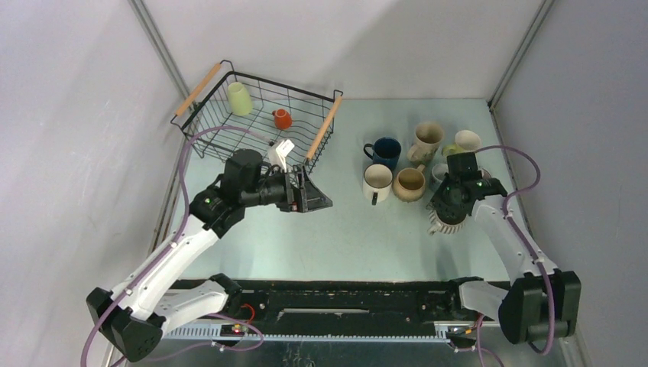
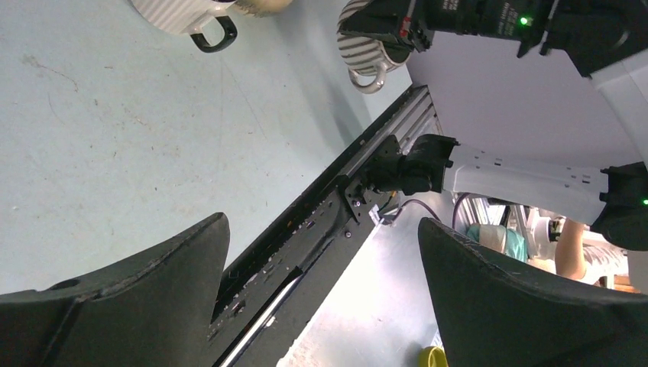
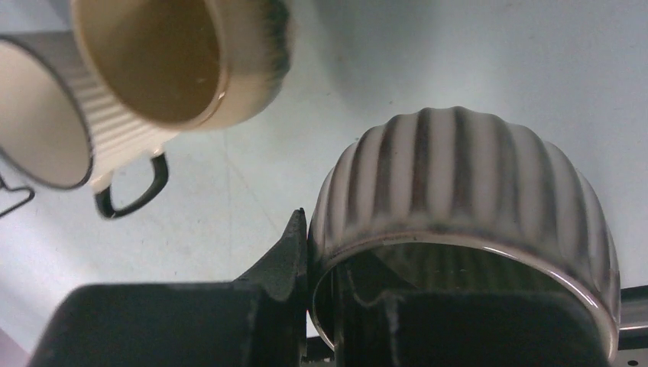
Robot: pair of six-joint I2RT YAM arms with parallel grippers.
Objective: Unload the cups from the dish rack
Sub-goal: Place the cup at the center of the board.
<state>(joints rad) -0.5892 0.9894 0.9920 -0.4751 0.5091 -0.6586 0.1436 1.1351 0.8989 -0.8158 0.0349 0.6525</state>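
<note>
1. I am clenching my right pincer (image 3: 325, 275) on the rim of the striped ribbed cup (image 3: 466, 191), one finger inside and one outside, so the cup is hanging mouth-up.
2. I am holding it low over the bench (image 1: 359, 237), just beside the unloaded cups (image 1: 410, 183) and well apart from the dish rack (image 1: 324, 126); I cannot tell whether it is touching down.
3. I am keeping my left pincer (image 2: 322, 229) spread wide and empty beside the rack, probably ready for the pale green cup (image 1: 239, 98) and the orange cup (image 1: 282, 118) sitting inside.
</note>
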